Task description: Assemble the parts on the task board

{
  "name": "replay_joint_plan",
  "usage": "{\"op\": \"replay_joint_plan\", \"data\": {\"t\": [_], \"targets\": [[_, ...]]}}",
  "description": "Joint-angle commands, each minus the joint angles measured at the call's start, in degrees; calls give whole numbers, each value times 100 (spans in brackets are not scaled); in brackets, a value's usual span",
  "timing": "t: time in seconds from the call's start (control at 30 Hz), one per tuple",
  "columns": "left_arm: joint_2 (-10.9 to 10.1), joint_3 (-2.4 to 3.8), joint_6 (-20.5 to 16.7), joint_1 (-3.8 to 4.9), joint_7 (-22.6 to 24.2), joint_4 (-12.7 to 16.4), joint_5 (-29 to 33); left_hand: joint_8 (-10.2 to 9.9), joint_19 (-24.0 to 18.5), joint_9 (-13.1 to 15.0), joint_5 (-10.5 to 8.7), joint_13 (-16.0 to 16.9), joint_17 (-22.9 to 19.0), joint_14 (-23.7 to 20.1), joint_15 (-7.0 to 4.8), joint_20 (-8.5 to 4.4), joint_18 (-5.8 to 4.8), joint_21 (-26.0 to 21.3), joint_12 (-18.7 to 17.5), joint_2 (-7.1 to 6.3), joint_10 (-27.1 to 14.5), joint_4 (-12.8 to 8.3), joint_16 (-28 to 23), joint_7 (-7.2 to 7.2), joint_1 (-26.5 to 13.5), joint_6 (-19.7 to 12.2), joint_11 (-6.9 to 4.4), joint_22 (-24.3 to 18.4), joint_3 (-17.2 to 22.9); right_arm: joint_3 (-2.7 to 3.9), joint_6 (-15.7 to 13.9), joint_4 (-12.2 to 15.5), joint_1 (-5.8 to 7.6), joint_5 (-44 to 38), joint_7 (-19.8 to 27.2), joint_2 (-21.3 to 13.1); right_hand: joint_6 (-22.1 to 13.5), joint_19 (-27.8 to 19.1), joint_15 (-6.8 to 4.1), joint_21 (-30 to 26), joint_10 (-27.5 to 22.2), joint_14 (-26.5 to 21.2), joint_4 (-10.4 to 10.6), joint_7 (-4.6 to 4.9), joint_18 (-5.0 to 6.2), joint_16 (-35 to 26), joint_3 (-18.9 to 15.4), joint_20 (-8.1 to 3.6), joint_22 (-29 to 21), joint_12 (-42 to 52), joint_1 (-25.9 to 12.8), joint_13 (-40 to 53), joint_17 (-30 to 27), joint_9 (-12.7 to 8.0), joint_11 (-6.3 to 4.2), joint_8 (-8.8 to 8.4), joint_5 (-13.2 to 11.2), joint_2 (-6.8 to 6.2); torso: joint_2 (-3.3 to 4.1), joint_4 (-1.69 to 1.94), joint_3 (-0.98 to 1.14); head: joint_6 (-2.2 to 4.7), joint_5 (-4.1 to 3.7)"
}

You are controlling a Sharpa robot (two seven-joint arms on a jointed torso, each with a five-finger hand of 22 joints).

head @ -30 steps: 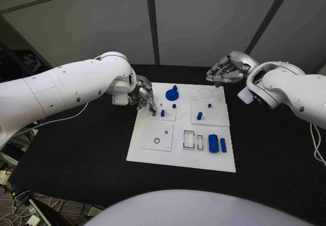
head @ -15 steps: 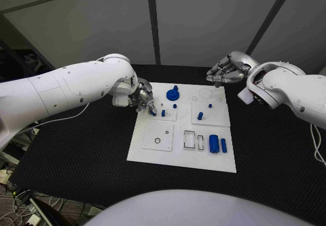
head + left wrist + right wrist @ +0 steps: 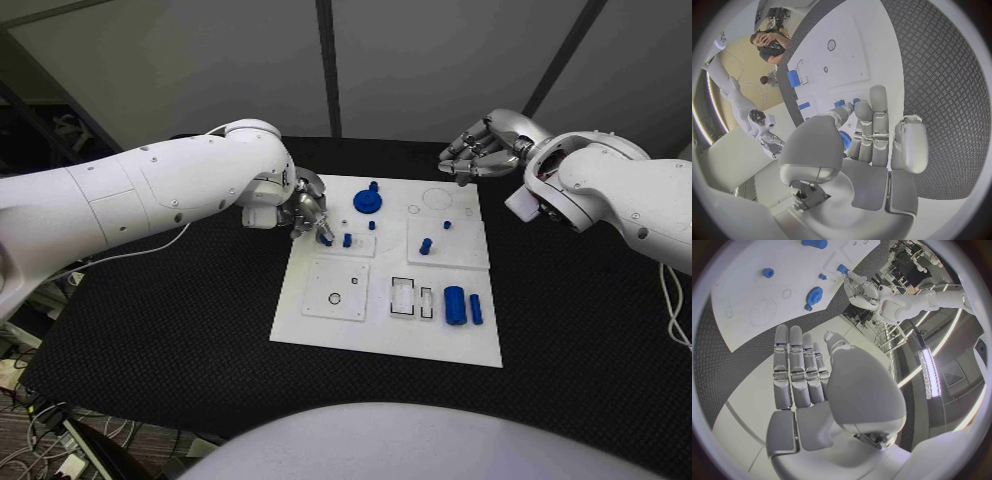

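A: Where's the peg [image 3: 326, 238]?
B: Ten o'clock on the task board [image 3: 378, 335], pinched by the left hand [image 3: 304, 208]. Right hand [image 3: 483, 146] hovers, holding nothing.
A: Handling?
B: Probably light, rigid, slippery; hold mid-shaft.

The left robot hand [image 3: 306, 210] grips the small blue peg [image 3: 326, 238] at the white board's [image 3: 387, 340] left edge: its fingertips cover the peg's top from the head camera, and from the left wrist its fingers [image 3: 877, 115] hide most of the blue piece [image 3: 845, 140] behind them.
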Motion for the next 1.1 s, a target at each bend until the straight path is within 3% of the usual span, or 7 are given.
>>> {"op": "replay_joint_plan", "data": {"t": [0.03,1.1], "targets": [[12,-15,-109,1,-36,12,-126,29,42,-10,41,9,6,18,-6,33,-78,8,23,82,52,-466,-16,-31,55,9,-2,1128,492,2,27,5,11,18,41,4,-47,1,11,-37,-39,-34,35,3,62,-32,-12,28,-6,5,-32,7,8,5,17,38,37,18,5,0,1,0,-3],[85,-58,51,-17,-50,-10,-357,44,48,45,76,31,10,22,-11,30,-79,14,51,65,46,-522,-9,-31,56,-4,-5,1133,547,2,39,2,11,23,48,8,-47,1,11,-37,-39,-34,35,3,62,-32,-12,28,-6,5,-32,7,8,5,17,38,37,18,1,-2,2,0,-14]]}}
